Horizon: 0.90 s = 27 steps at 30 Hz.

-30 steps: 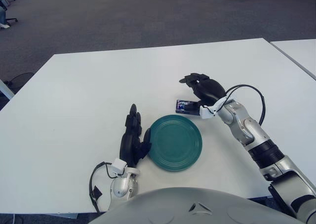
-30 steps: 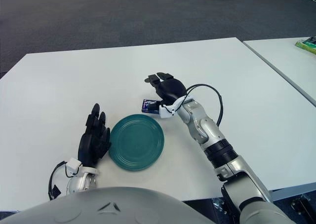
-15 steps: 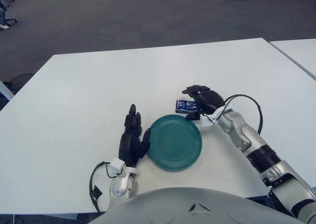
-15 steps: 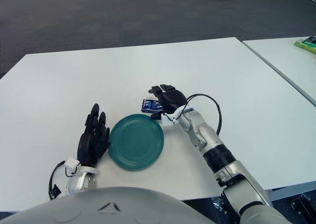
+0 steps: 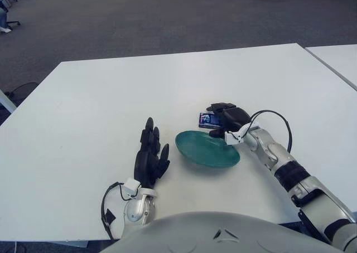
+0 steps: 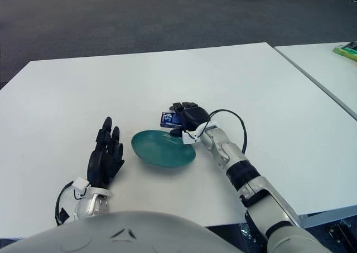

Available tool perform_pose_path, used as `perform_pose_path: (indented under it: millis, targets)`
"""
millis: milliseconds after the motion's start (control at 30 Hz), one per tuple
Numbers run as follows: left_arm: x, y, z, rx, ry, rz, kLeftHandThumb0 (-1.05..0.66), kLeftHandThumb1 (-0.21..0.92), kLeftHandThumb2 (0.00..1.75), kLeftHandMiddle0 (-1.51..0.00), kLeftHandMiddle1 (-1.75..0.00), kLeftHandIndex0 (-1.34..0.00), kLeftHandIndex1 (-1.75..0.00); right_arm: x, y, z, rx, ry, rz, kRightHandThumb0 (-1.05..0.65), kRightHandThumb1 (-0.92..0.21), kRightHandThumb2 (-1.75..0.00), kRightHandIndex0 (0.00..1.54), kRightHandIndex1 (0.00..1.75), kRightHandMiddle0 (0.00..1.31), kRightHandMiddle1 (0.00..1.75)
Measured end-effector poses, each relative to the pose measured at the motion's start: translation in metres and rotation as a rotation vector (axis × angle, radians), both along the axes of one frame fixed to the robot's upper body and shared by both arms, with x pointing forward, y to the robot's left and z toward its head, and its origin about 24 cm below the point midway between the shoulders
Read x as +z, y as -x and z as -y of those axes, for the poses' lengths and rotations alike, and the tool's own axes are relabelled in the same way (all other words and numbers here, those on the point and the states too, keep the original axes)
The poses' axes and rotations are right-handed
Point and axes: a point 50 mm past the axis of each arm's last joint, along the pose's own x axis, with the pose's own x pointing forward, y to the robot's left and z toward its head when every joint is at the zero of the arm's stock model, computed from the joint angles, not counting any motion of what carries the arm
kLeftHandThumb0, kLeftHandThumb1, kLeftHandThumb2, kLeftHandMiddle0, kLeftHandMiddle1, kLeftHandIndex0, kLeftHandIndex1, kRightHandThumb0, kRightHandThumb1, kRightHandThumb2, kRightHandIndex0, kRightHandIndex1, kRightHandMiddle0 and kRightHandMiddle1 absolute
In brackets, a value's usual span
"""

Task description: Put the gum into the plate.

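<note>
My right hand [image 5: 226,119] is curling over the gum [image 5: 208,118], not clearly gripping it, beside the tilted plate [image 5: 207,149] mid-surface. Next: secure it, then lift. My left hand [image 5: 149,158] is hanging open near the front edge.

the right robot hand [image 5: 227,119] lowered; the plate [image 5: 207,149] tipped and slid right.

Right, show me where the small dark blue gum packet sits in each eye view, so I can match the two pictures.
Left eye view: the small dark blue gum packet lies right of centre, just beyond the teal plate's far rim.
Right eye view: the packet sits just left of centre.
Shared landmark: the right hand, over the packet's right end in both views.
</note>
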Motion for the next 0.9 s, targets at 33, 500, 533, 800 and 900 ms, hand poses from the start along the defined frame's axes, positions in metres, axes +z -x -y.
perform_pose_path:
  millis: [33, 500, 533, 800, 900]
  targets:
    - [0.000, 0.000, 0.000, 0.000, 0.001, -0.001, -0.90, 0.92, 0.42, 0.00, 0.00, 0.00, -0.06, -0.001, -0.001, 0.000, 0.003, -0.002, 0.001, -0.73, -0.92, -0.44, 0.35, 0.03, 0.00, 0.64]
    - [0.000, 0.000, 0.000, 0.000, 0.000, -0.002, -0.89, 0.92, 0.40, 0.00, 0.00, 0.00, -0.07, -0.006, -0.011, -0.001, 0.019, -0.004, -0.002, -0.71, -0.92, -0.37, 0.41, 0.04, 0.00, 0.67]
    - [0.000, 0.000, 0.000, 0.000, 0.000, -0.002, -0.90, 0.92, 0.39, 0.00, 0.00, 0.00, -0.07, -0.006, -0.011, -0.001, 0.021, -0.004, -0.001, -0.71, -0.92, -0.37, 0.41, 0.04, 0.00, 0.67]
    - [0.000, 0.000, 0.001, -0.002, 0.002, -0.002, -0.90, 0.92, 0.37, 0.00, 0.00, 0.00, -0.07, -0.006, -0.012, -0.002, 0.034, -0.001, -0.001, -0.71, -0.92, -0.39, 0.42, 0.04, 0.00, 0.66]
    - [0.000, 0.000, 0.001, -0.001, 0.004, -0.001, -0.90, 0.92, 0.35, 0.00, 0.00, 0.00, -0.06, -0.007, -0.012, -0.002, 0.037, 0.001, -0.002, -0.72, -0.92, -0.39, 0.42, 0.04, 0.00, 0.65]
